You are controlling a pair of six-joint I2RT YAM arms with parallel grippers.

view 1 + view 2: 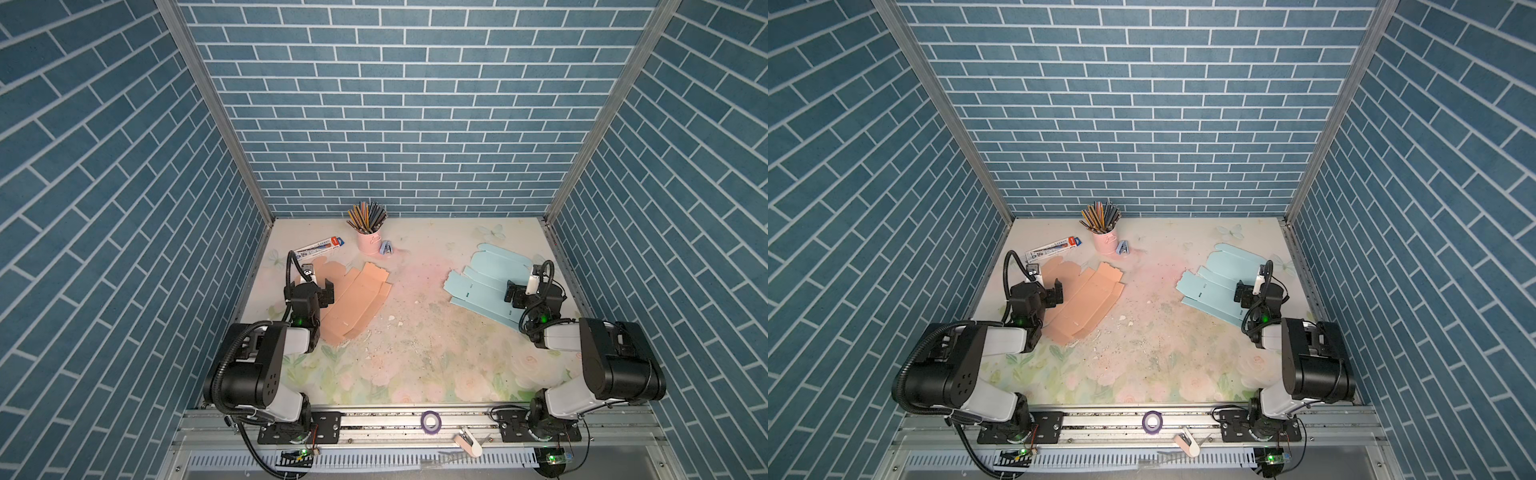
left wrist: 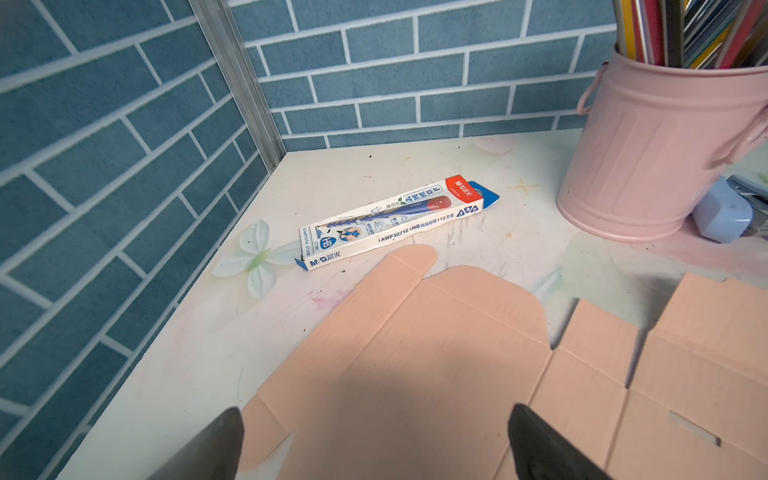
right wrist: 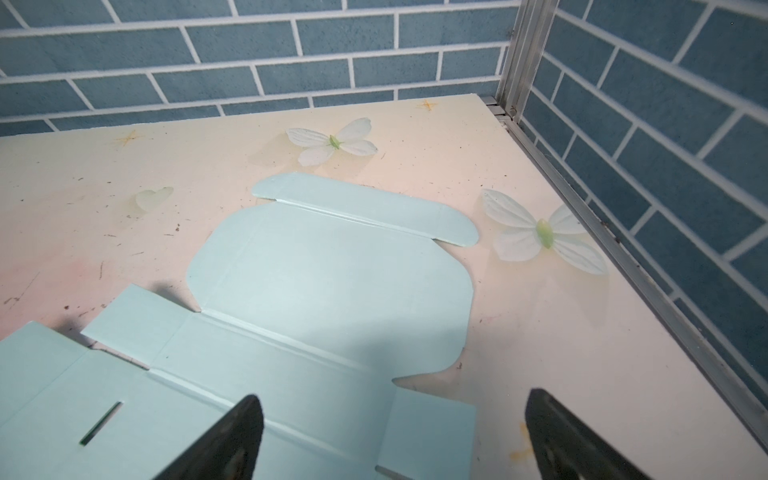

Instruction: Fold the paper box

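The peach paper box [image 1: 359, 301] is lying flat and unfolded on the left part of the table [image 1: 415, 365]. The light blue paper box [image 1: 482, 276] is lying flat on the right part. The left gripper [image 2: 374, 419] is being held over the peach sheet with its jaws spread wide, and nothing is being grasped. The right gripper [image 3: 395, 403] is being held over the blue sheet, released as well.
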